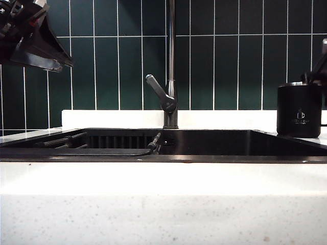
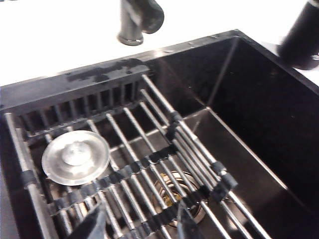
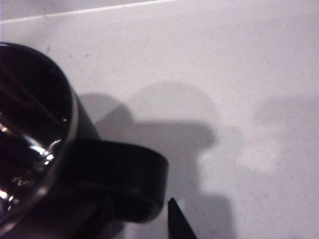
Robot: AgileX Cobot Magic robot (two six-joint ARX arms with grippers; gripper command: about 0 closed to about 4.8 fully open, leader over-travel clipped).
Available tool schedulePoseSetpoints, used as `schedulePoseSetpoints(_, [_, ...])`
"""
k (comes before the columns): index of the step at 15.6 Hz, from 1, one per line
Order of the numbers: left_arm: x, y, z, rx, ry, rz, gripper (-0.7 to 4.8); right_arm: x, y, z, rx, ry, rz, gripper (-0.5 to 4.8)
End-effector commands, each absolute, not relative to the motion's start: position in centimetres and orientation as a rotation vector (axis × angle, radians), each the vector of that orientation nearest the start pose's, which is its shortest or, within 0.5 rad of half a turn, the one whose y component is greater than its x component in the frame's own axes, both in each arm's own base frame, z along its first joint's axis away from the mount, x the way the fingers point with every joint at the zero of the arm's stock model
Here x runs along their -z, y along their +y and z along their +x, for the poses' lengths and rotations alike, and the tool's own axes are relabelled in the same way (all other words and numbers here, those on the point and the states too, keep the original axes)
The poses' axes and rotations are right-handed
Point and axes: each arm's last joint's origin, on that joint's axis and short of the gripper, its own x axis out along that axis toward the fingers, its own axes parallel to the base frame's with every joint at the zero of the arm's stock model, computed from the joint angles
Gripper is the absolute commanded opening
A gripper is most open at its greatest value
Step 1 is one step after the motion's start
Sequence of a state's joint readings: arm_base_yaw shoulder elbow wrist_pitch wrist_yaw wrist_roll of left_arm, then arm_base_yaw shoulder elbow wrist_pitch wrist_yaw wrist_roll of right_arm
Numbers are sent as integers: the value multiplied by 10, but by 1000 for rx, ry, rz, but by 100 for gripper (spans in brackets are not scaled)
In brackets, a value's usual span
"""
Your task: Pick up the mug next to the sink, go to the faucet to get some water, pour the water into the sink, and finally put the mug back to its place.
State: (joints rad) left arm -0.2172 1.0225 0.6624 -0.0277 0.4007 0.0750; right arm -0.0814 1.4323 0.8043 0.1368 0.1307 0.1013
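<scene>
Mug stands upright at the tabletop's right edge, apparently set back

White speckled tabletop (image 1: 163,204) carries the wide black rectangular sink (image 1: 214,145); the matte black, silver-rimmed mug (image 1: 299,109) stands beside it. Left pincer (image 2: 139,221) hangs part open over the sink; right pincer (image 3: 149,214) is by the handle, its spread unclear.

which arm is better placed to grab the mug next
Right. The right gripper is at the mug, its fingertip beside the handle on the countertop. The left gripper hangs open over the sink rack, across from the mug.
</scene>
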Motion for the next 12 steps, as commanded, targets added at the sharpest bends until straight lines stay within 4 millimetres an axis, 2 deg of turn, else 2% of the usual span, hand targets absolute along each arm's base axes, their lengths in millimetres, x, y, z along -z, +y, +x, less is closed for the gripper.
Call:
schedulePoseSetpoints(1, [-264, -58, 207, 630, 385, 43, 177, -239, -28, 290, 242, 462, 89, 153])
schedulePoseSetpoints(3, [-270, -54, 197, 599, 368, 101, 109, -249, -27, 277, 242, 484, 88, 147])
schedulePoseSetpoints(4, [-276, -51, 186, 572, 352, 125, 100, -257, -26, 265, 238, 475, 89, 108])
schedulePoseSetpoints(5, [-281, -47, 175, 535, 351, 148, 63, -264, -25, 254, 234, 436, 91, 70])
schedulePoseSetpoints(10, [-299, -35, 130, 453, 266, 198, 40, -282, -17, 215, 182, 337, 97, 61])
schedulePoseSetpoints(12, [-301, -30, 108, 445, 264, 157, -3, -288, -9, 193, 145, 272, 94, 48])
